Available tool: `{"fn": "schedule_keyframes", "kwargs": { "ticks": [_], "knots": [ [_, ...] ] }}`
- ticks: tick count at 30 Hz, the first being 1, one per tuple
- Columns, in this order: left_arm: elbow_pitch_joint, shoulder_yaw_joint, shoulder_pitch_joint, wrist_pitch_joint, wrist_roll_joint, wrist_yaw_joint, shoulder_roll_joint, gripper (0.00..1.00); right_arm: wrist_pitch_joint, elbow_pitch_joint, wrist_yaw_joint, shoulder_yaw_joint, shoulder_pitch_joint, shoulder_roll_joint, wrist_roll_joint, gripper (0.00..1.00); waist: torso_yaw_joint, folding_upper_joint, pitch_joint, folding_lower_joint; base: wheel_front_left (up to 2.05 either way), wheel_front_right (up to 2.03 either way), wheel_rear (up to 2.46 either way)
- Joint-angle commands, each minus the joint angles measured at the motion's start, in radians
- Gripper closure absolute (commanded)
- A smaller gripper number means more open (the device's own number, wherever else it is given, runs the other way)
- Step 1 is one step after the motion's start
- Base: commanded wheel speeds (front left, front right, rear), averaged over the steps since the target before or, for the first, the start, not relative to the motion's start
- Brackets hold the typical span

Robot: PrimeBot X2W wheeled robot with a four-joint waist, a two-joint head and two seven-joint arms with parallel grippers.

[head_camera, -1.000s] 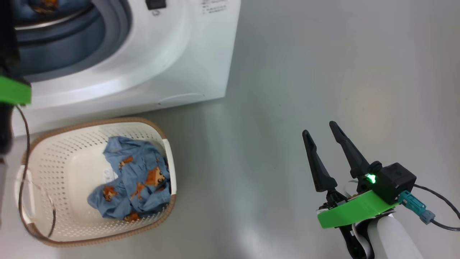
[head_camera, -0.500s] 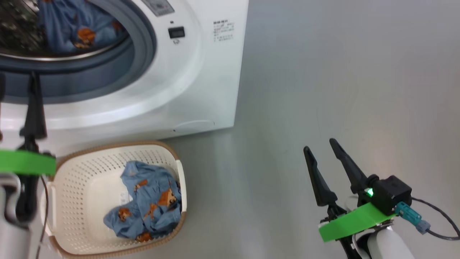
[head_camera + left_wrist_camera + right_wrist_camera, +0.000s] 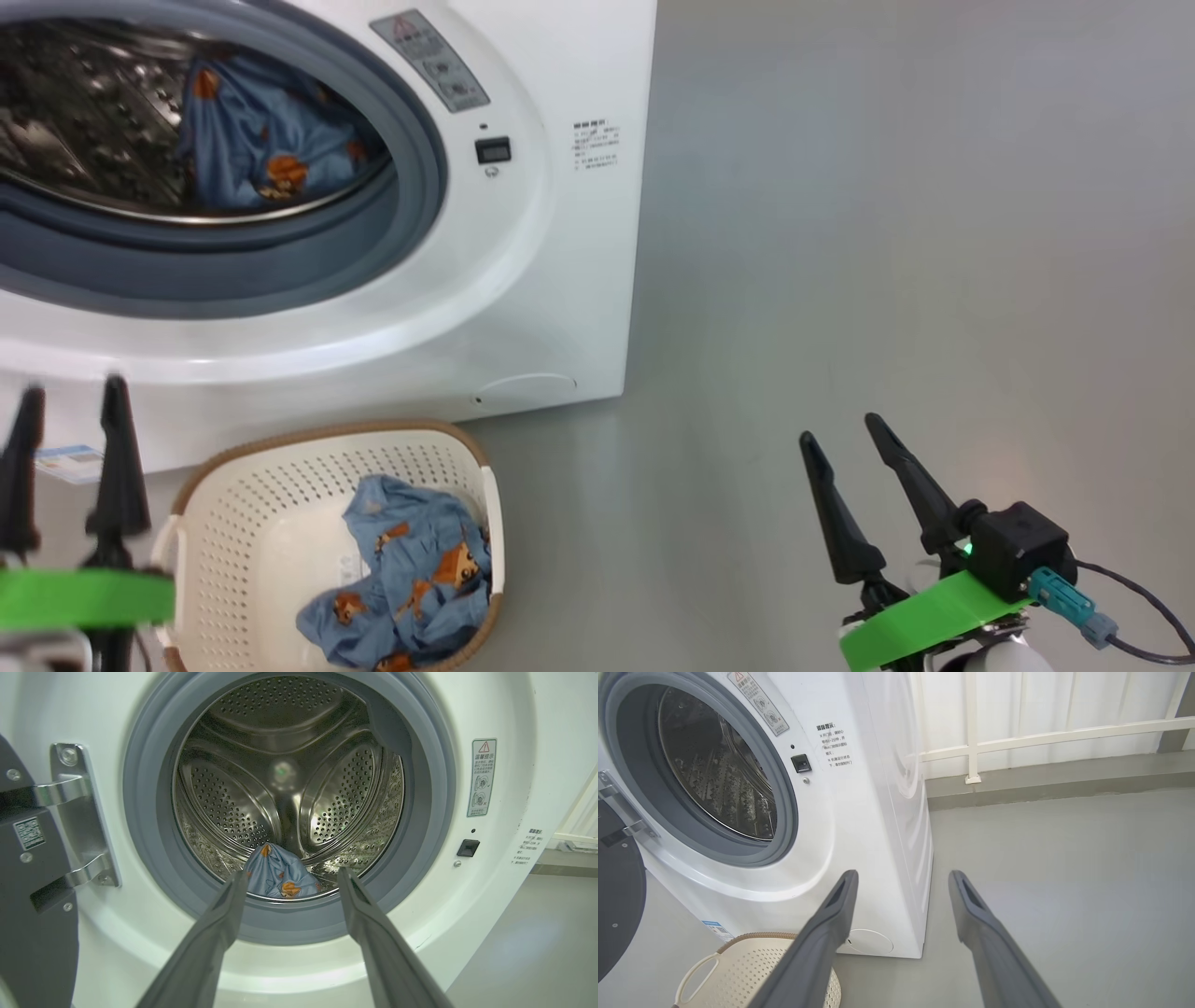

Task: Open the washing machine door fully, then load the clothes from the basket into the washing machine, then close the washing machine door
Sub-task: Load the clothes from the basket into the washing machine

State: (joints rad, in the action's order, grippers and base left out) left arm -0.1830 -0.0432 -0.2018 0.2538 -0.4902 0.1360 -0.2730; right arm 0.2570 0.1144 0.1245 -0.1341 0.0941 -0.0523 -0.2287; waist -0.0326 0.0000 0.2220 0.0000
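**A:** We've got the big white front-loading washing machine (image 3: 560,280) at the far left. Its round dark door (image 3: 616,896) is swung wide open on the hinge at the machine's left side.

**B:** We can see one piece of light blue cartoon-print fabric (image 3: 261,149) lying low in the perforated steel drum (image 3: 327,788), just behind the grey rubber seal (image 3: 420,205).

**A:** Nearer to us, the small cream perforated basket with the brown rim (image 3: 243,523) sits on the grey floor (image 3: 840,233) just in front of the machine. More blue printed clothes (image 3: 411,588) are bunched against its right wall.

**B:** Our left gripper (image 3: 73,390) hovers just left of the basket. Its fingers are spread with nothing between them, and they point at the drum mouth.

**A:** Our right gripper (image 3: 840,427) is well off to the right over bare floor, jaws apart and empty too.
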Motion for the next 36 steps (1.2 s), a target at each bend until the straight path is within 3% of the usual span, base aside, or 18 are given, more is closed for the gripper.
{"fn": "schedule_keyframes", "kwargs": {
  "ticks": [1,17,36],
  "knots": [
    [0.039,-0.053,0.034,0.008,0.023,-0.005,-0.022,0.00,0.005,-0.021,0.006,-0.014,-0.014,0.002,0.005,0.00,0.008,0.0000,-0.032,0.0000,0.00,0.00,0.00],
    [0.111,-0.158,0.273,0.008,0.161,-0.005,0.102,0.00,0.005,-0.012,0.006,0.006,-0.055,0.002,0.017,0.00,0.022,0.0000,-0.125,0.0000,0.00,0.00,0.00],
    [0.118,-0.177,0.380,0.008,0.205,-0.005,0.149,0.00,0.005,-0.007,0.006,0.012,-0.076,0.002,0.019,0.00,0.022,0.0000,-0.149,0.0000,0.00,0.00,0.00]
  ]
}}
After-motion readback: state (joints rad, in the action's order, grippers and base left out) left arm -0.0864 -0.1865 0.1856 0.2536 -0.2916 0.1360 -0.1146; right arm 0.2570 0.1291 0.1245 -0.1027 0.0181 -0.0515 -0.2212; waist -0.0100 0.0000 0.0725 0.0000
